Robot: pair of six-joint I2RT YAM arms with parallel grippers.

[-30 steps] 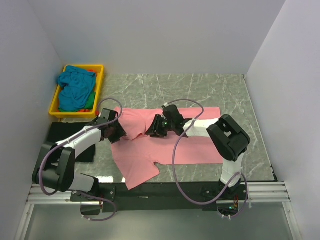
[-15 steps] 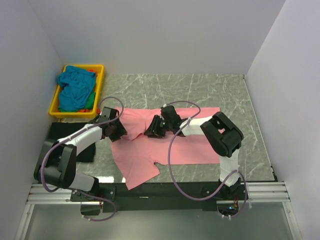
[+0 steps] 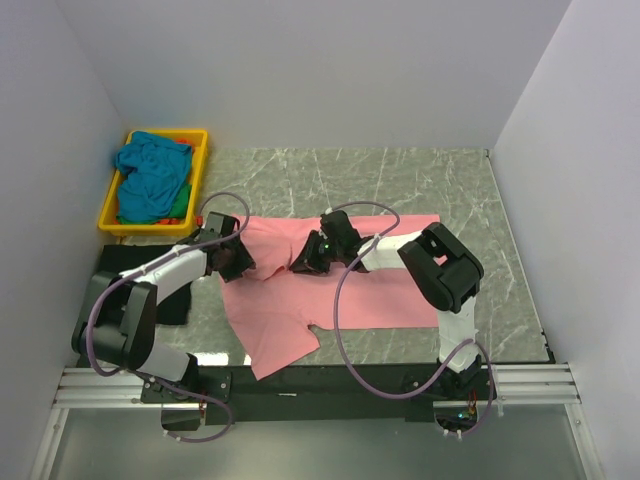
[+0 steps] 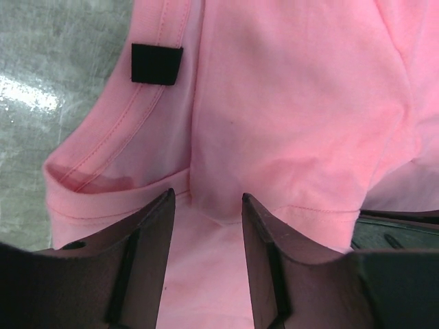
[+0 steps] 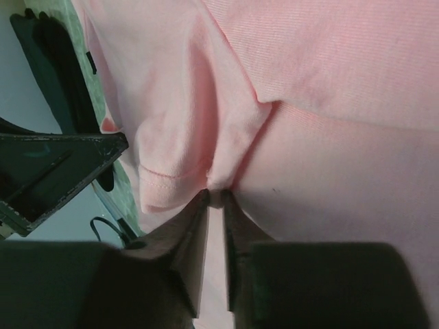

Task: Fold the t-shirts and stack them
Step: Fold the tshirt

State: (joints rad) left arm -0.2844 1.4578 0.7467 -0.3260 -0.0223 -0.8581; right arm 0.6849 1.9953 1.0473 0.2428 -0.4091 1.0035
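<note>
A salmon pink t-shirt (image 3: pixel 380 290) lies spread on the marble table, one sleeve hanging toward the near edge. My right gripper (image 3: pixel 300 263) is shut on a raised fold of it (image 5: pixel 226 147) near the collar side; the jaws pinch the cloth at their tips (image 5: pixel 218 195). My left gripper (image 3: pixel 238 262) hovers open over the shirt's left sleeve hem (image 4: pixel 123 181), its fingers (image 4: pixel 147 240) apart with pink cloth beneath them. A teal blue t-shirt (image 3: pixel 150 170) lies crumpled in the yellow tray, with a bit of green cloth (image 3: pixel 180 206) under it.
The yellow tray (image 3: pixel 201 165) stands at the far left by the wall. A folded black t-shirt lies left of the pink shirt. A small black tag (image 4: pixel 156 64) sits at the collar. White walls close in three sides of the marble table (image 3: pixel 400 180).
The right jaws have closed onto a fold of the pink shirt. The left gripper has crept a little farther over the sleeve, still open.
</note>
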